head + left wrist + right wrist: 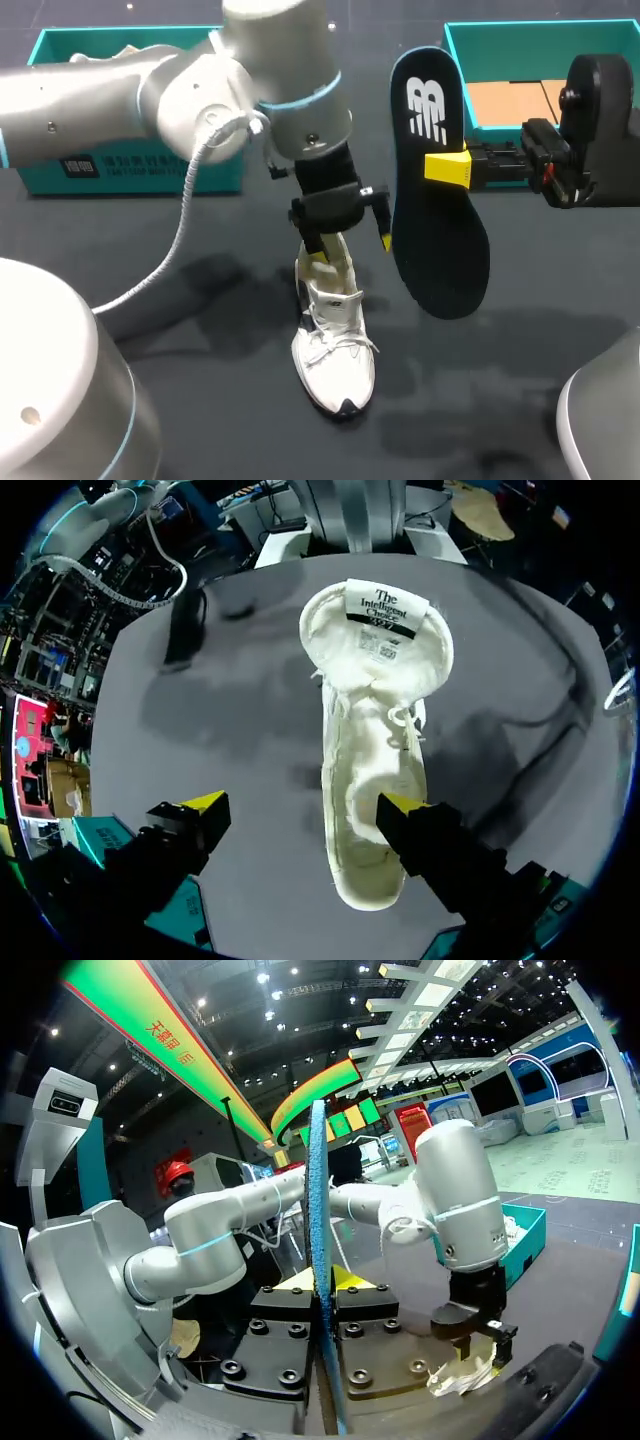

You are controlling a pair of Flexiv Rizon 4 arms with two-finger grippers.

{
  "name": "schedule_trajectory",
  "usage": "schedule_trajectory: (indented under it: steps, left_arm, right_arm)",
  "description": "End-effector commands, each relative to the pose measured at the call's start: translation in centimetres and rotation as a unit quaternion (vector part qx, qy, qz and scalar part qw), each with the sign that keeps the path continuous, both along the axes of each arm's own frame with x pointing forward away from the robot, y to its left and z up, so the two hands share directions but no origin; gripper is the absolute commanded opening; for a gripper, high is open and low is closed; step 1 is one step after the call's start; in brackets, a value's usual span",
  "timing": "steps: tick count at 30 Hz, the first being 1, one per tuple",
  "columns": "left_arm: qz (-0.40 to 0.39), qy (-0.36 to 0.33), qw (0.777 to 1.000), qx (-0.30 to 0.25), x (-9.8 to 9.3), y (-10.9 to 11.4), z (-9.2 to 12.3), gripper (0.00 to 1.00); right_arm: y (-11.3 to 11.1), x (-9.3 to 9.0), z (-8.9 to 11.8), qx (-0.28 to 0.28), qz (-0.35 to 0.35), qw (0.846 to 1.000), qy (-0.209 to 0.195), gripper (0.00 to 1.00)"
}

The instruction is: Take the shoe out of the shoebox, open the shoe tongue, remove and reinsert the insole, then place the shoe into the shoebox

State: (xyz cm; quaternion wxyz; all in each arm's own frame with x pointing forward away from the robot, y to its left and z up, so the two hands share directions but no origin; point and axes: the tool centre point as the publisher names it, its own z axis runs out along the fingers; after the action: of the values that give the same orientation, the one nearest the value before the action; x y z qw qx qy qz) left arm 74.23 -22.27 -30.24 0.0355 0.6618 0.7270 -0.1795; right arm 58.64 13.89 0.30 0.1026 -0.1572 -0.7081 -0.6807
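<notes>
While the right fingers [445,167] are clamped on the insole [437,215] from both faces, about mid-length, the insole hangs clear of the tabletop [220,420]. Its long axis is close to upright, broad forefoot end down, logo end up. The shoe [335,350] sits on the tabletop below those fingers and off to the left-arm side, near the insole's lower end but not touching it. Shoe long axis: heel right under the left fingers [400,805], toe pointing away from them. Left fingers are spread wide and grip nothing. One tip is over the heel end of the shoe's mouth, maybe just inside; the other is out beside the shoe over bare tabletop. Tongue [388,615] is folded forward, mouth open, no insole inside. Judgement: reinsertion comes next. The right arm carries the part, and the insole needs tipping off upright so the forefoot end leads into the mouth toward the toe. Left fingers are nearer the shoe, placed to steady the heel. Shoebox [540,30] lies behind the right fingers.
</notes>
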Motion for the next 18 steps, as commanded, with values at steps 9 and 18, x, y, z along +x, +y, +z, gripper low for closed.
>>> schedule_trajectory:
  steps: [9, 18]
  left_arm:
    - [0.022, -0.036, 0.982, -0.185, 0.0, 4.4, 7.1, 1.0]
    - [0.022, -0.036, 0.982, -0.185, 0.0, 4.4, 7.1, 1.0]
  right_arm:
    - [0.1, -0.9, -0.1, -0.042, -0.119, 0.992, -0.003, 0.0]
    - [0.1, -0.9, -0.1, -0.042, -0.119, 0.992, -0.003, 0.0]
